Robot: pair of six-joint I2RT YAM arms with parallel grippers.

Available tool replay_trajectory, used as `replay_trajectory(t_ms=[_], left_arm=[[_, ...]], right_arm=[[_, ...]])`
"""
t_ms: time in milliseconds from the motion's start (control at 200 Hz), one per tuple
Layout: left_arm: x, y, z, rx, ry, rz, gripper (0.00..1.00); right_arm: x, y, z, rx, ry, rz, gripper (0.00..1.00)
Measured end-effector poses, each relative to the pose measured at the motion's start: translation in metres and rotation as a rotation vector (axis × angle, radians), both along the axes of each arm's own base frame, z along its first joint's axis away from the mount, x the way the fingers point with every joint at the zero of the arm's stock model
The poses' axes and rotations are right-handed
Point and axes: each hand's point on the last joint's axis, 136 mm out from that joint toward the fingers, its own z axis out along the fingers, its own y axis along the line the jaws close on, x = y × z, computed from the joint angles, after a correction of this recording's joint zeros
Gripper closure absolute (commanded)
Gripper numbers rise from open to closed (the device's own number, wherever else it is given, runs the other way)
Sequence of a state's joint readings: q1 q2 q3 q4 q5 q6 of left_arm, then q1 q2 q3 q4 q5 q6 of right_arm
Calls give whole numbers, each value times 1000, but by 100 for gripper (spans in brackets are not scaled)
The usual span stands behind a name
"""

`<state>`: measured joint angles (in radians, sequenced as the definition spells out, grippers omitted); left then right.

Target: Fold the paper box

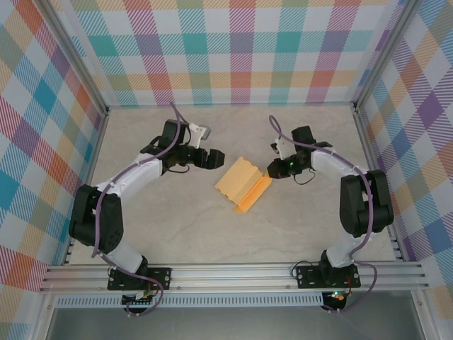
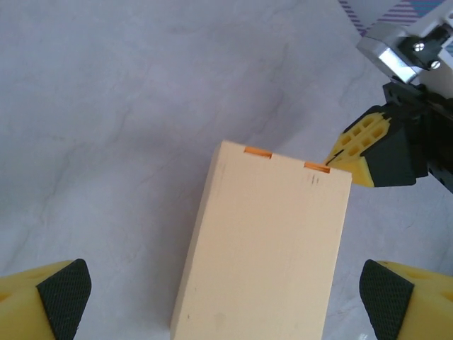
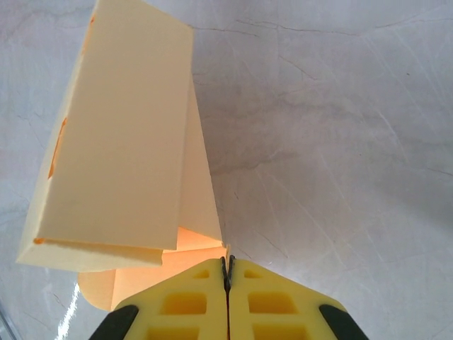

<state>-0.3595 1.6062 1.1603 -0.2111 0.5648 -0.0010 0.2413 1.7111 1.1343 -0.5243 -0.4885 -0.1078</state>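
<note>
**Box nipped by one gripper**

The paper box (image 1: 243, 183) lies mid-table. The right gripper (image 3: 228, 275), fingers pressed together, pinches a flap edge at its right end. The left gripper (image 1: 216, 159) stands spread wide just beside the box's far-left side.

I find no readable word, number or brand; tiny dark marks (image 2: 312, 180) by the slotted edge of the paper box (image 2: 262, 248) are illegible.
</note>
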Motion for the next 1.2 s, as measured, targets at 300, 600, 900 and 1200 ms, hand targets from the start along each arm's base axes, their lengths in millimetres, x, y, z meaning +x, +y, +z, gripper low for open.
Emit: replay_trajectory(t_ms=[300, 600, 900, 1200], left_arm=[[-5, -1, -1, -87, -160, -251, 0], [-22, -14, 20, -113, -226, -486, 0], [-42, -27, -14, -67, -174, -648, 0], [-61, -38, -15, -88, -159, -801, 1]], right_arm=[[-15, 29, 21, -50, -221, 258, 97], [-18, 45, 41, -87, -409, 430, 97], [-27, 63, 45, -124, -516, 577, 98], [-33, 72, 51, -150, -586, 653, 98]])
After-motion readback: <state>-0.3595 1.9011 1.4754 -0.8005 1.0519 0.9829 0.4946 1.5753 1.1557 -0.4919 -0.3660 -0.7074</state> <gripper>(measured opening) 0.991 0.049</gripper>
